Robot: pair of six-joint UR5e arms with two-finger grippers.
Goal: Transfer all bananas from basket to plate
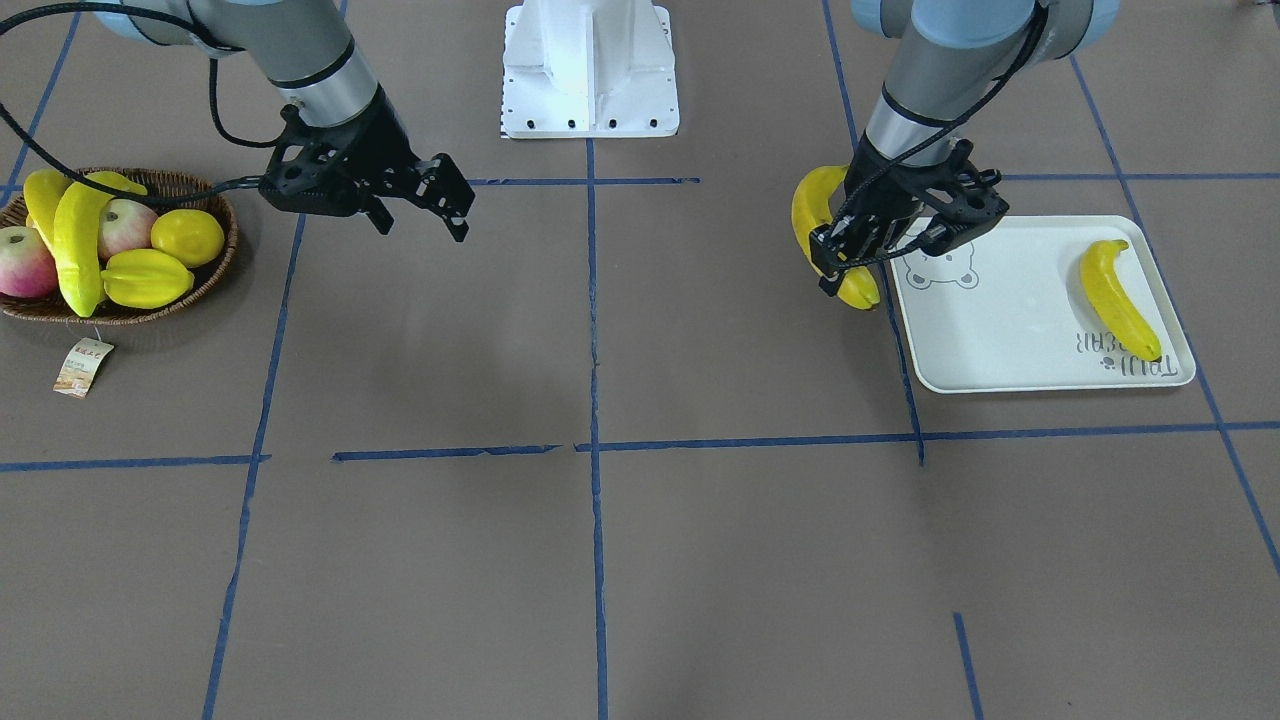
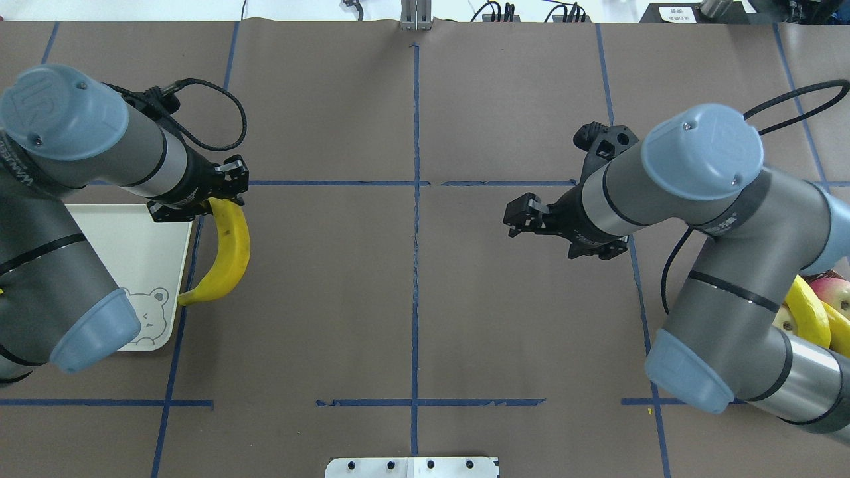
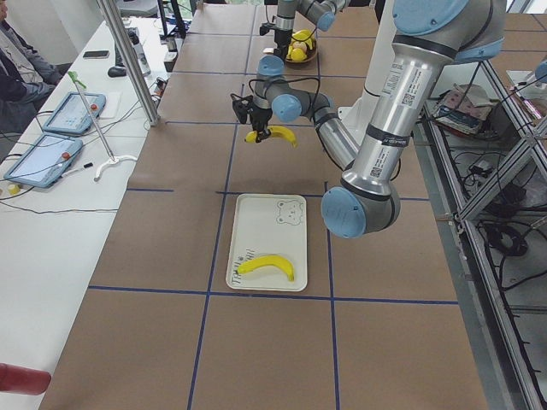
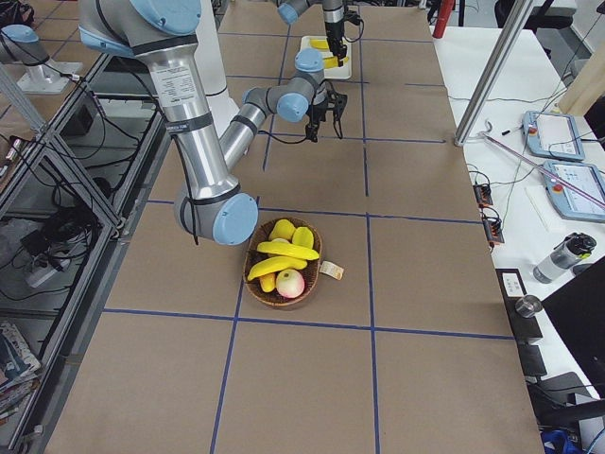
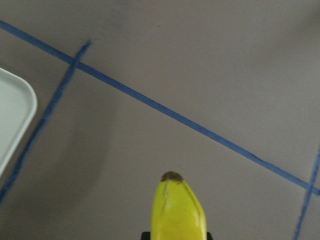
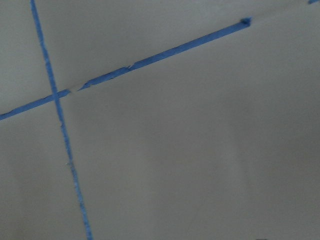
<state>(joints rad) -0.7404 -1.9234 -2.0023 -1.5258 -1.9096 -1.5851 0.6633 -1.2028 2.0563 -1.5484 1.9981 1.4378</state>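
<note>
Exterior front-facing: starfruit (image 1: 147,278), lemon (image 1: 188,236) beside bananas (image 1: 80,250)

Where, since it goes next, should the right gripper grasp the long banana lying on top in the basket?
Probably mid-length, the right gripper coming straight down, fingers across its width. The banana lies on top of the other fruit in the basket, so its middle is exposed, while its ends sit near the rim.

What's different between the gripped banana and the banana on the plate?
The held banana is clamped in the left gripper, airborne; the plate banana lies free on the plate. The held banana is beyond the plate's bear-face end; the plate banana lies by the lettering. Both are yellow, curved.
</note>
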